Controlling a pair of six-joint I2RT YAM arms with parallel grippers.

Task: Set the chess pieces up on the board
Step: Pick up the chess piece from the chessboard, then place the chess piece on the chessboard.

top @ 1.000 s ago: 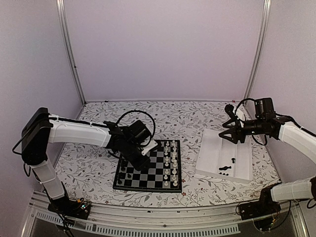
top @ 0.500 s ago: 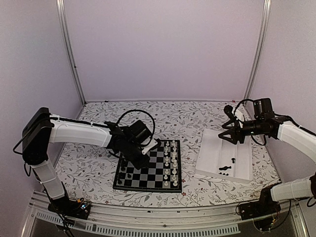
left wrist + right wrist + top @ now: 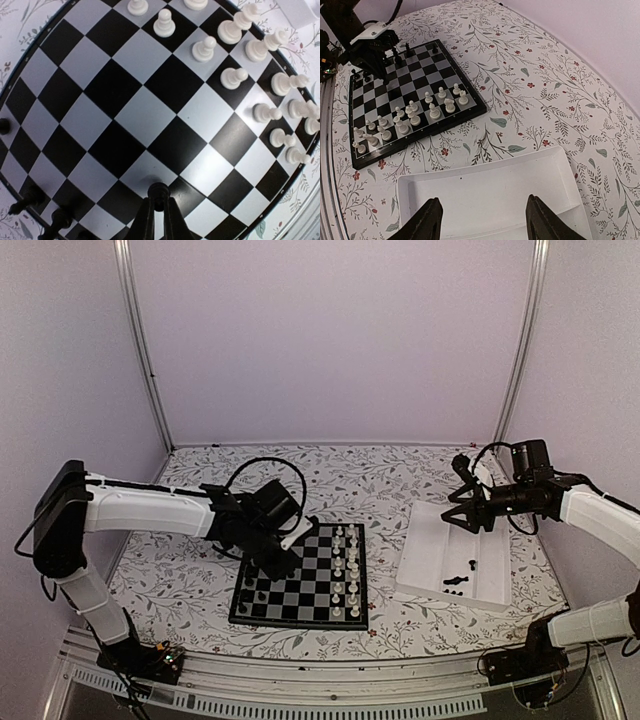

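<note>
Black left pincer (image 3: pixel 158 202): your fingers (image 3: pixel 145 222) are pinched narrow around one black piece (image 3: pixel 158 190), whose rounded head shows between them.
Direction: the piece sits right in your grip, straight below the wrist, but the coming move looks like a sideways carry toward the board's left edge, then letting go.
Long axis: upright and in line with the fingers. Open evenly, or it may tip.
Contact: you cannot tell from the wrist view whether its foot touches the board (image 3: pixel 125 115).
Place: over the left half of the board, near the black pieces (image 3: pixel 30 200) standing along its left edge. The exact square is unclear.
Look: tiny, matt black and smooth-headed, easily lost against a dark square.
Nearer arm: your left arm is over the board. Your right is well apart from it.
White pieces (image 3: pixel 235 77): two rows along the board's right side, clear of your left pincer.
Right pincer (image 3: pixel 482 200): fingers spread wide and holding nothing, hanging over the far end of the white tray (image 3: pixel 470 180).
Tray stock: a few loose black pieces (image 3: pixel 458 582) lie at the tray's near end, nearest your right arm.
Counter (image 3: pixel 380 480): flower-patterned, carrying the board at centre and the tray to its right.
</note>
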